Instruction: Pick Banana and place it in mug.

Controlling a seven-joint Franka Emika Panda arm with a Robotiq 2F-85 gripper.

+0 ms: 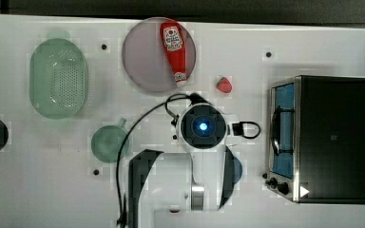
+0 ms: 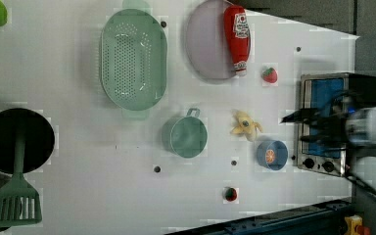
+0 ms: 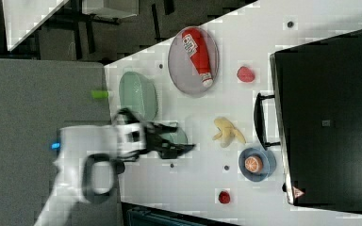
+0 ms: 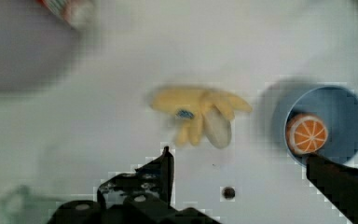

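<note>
Looking at the wrist view, you see the gripper [image 4: 237, 163] with its jaws spread wide and nothing between them; the two dark fingers [image 4: 165, 170] stand well apart above the white table [image 4: 121, 116]. Use the banana [image 4: 200, 114] as your landmark: it lies flat on the table, just beyond the fingertips and untouched. In the left view, the gripper [image 2: 293, 128] hangs above the table off the banana's [image 2: 245, 125] right, in front of the toaster oven [image 2: 323, 122]. The mug [image 2: 185, 136] stands upright to the left view's left of the banana, apart from it. The blue bowl [image 2: 272, 155], holding an orange slice [image 2: 270, 155], sits just beside the banana, below and to the left view's right. The strawberry [image 2: 270, 75] lies above the banana in the left view, near the plate [image 2: 205, 44] carrying the ketchup bottle [image 2: 238, 36]. The green colander [image 2: 133, 58] sits beyond the mug.
</note>
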